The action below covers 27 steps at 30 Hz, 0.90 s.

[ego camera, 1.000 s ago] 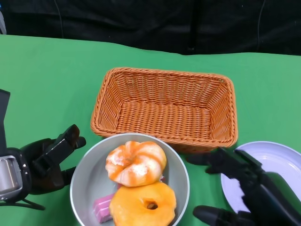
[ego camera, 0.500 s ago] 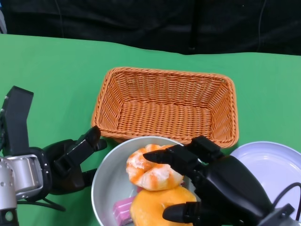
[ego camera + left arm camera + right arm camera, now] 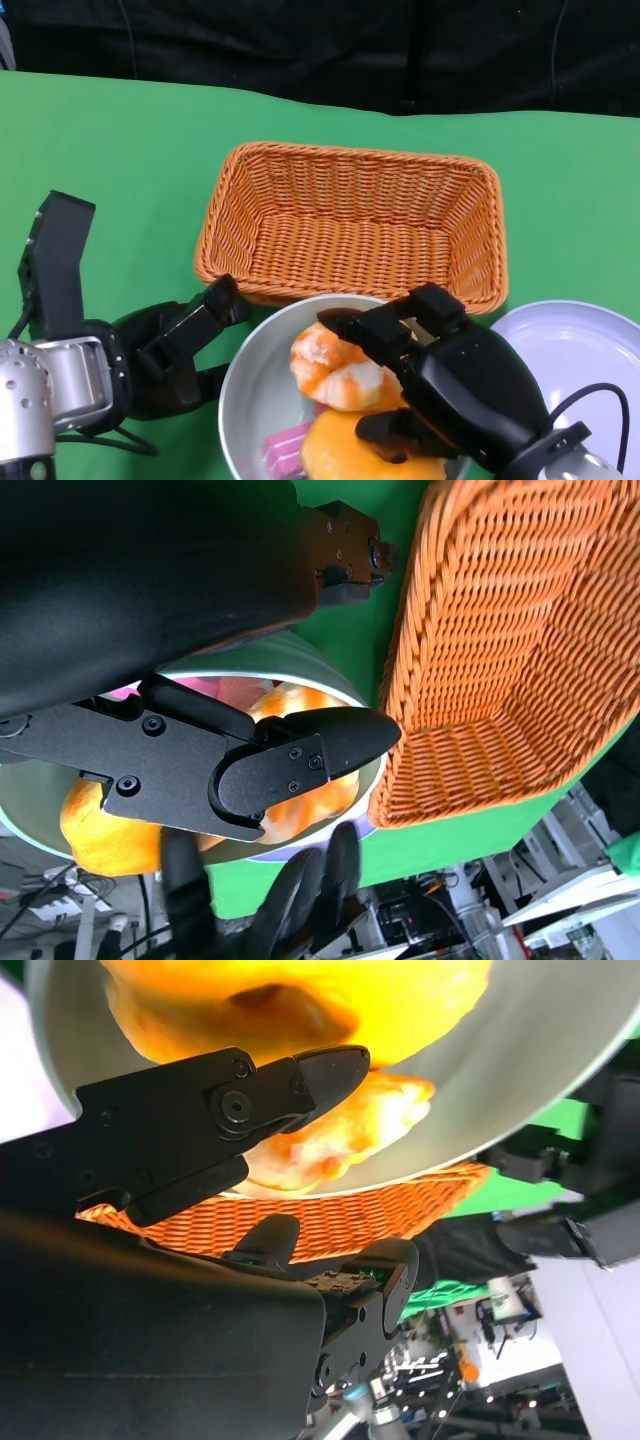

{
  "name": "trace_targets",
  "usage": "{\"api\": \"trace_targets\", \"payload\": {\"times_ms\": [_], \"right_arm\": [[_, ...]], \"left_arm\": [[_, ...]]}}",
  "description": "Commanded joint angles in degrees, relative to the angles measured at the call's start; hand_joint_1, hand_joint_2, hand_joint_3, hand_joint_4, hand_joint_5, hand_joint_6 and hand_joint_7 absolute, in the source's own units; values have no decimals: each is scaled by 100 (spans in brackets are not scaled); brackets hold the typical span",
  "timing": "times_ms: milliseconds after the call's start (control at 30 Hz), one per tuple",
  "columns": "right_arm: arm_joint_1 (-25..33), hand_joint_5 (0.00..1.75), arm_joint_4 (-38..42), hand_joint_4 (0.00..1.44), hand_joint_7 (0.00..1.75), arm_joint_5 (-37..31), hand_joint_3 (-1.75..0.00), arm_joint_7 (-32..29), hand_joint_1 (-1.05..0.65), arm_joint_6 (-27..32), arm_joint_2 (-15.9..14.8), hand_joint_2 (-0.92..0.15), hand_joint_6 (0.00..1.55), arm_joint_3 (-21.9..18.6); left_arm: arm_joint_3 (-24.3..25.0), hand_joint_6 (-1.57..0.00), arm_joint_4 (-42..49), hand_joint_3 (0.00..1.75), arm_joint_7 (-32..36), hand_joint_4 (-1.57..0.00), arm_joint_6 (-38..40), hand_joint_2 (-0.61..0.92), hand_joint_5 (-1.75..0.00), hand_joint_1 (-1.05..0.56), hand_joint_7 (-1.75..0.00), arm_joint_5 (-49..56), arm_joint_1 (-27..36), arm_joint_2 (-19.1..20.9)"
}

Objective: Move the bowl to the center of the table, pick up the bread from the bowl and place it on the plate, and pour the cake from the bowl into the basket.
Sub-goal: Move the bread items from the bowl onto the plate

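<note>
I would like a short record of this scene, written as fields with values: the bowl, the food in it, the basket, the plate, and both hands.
bowl: grey bowl, near table edge, in front of the basket
food: swirled orange bread, ring-shaped orange bread, pink cake, all in the bowl
basket: wicker basket, empty
plate: white plate, empty, right of the bowl
left hand: left hand at the bowl's left rim
right hand: right hand over the bowl, fingers around the swirled bread; grip unclear

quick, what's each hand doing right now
Left hand: open beside the round grey bowl's rim.
Right hand: fingers around the orange-glazed bread; grip unclear.
</note>
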Motion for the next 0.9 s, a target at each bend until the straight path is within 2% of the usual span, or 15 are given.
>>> {"api": "trace_targets", "payload": {"times_ms": [33,267,367,467,533,567,600,633,700,733,767,800,833,867,900], "right_arm": [[-237,86,335,1,31,-107,-10,-194,-54,68,-76,-92,20,28],[-622,87,1171,0,30,-153,-10,-501,-55,210,-9,-92,21,217],[-772,89,1648,8,31,-60,-3,-829,-53,82,5,-92,34,302],[-829,84,1906,21,30,33,-3,-944,-48,-13,-41,-92,46,351],[-857,82,1985,25,29,72,-3,-1014,-47,-45,-56,-92,49,375],[-846,82,2113,27,28,160,-3,-1183,-46,-178,-60,-92,50,366],[-841,90,2213,50,34,229,-2,-1315,-36,-280,-65,-90,70,362],[-834,93,2292,61,35,313,-2,-1433,-31,-399,-67,-90,79,361],[-860,96,2435,80,38,433,-2,-1716,-24,-671,-86,-89,97,372],[-892,110,2533,88,42,487,-2,-1918,-20,-853,-89,-90,107,377],[-920,136,2614,95,64,518,-39,-2066,-16,-979,-92,-77,111,383],[-945,146,2681,97,78,532,-75,-2201,-15,-1075,-93,-59,109,390],[-981,160,2767,98,105,468,-107,-2502,-15,-1197,-90,-45,104,409],[-1007,167,2824,100,134,393,-120,-2788,-14,-1290,-86,-39,95,430],[-1031,171,2876,100,154,338,-127,-3003,-15,-1359,-85,-35,88,449]], "left_arm": [[-79,0,-99,71,-16,0,-95,92,0,-60,0,3,50,72],[-252,0,-230,71,-43,0,-277,92,0,-58,0,7,149,123],[-379,0,-278,71,-60,-13,-376,92,-7,-57,0,31,190,204],[-537,-6,-416,70,-71,-13,-509,92,-7,-54,-3,60,240,322],[-583,-8,-448,70,-52,-13,-561,92,-8,-54,-4,62,260,353],[-988,-9,-696,70,-153,-13,-1074,92,-8,-53,-4,351,414,632],[-1298,-28,-880,60,-238,-34,-1476,92,-20,-50,-13,577,536,843],[-1567,-36,-1027,56,-305,-43,-1887,92,-26,-49,-17,812,653,1045],[-1836,-50,-1161,47,-394,-47,-2413,92,-50,-50,-14,1097,799,1271],[-1909,-53,-1202,46,-420,-48,-2597,92,-57,-50,-13,1195,847,1347],[-1952,-55,-1221,46,-440,-48,-2716,92,-62,-50,-12,1253,879,1390],[-1988,-56,-1239,47,-451,-48,-2797,92,-64,-49,-12,1297,898,1422],[-2039,-56,-1232,49,-469,-47,-2899,92,-66,-48,-11,1355,914,1465],[-2086,-56,-1233,51,-482,-47,-2972,92,-67,-46,-11,1410,929,1498],[-2118,-56,-1232,52,-492,-46,-3027,92,-67,-45,-10,1448,941,1520]]}}
